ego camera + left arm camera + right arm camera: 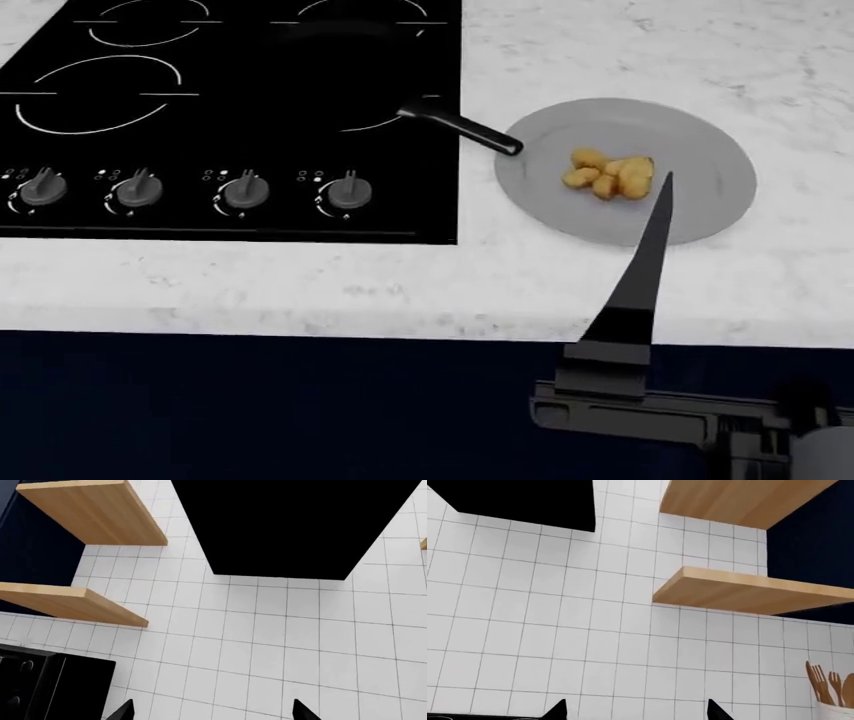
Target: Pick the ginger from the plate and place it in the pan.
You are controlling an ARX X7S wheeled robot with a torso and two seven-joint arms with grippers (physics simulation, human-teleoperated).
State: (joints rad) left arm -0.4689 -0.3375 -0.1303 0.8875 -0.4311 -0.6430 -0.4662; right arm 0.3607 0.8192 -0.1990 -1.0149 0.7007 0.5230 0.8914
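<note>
The ginger [611,173] lies on the plate [707,215] on the marble surface [334,285], the pan [340,30] melts into the black stovetop [227,120] with only its handle [461,126] plain, and both wrist views show spread fingertips grasping nothing: left gripper [212,711], right gripper [636,711].

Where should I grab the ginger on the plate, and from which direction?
Come straight down from above. The ginger lies low and flat on the plate, near its middle, so a side approach would likely meet the plate. Its lobes spread wider left to right, so close the jaws across the narrower front-to-back span, around the thickest central lobes rather than the small left one.
</note>
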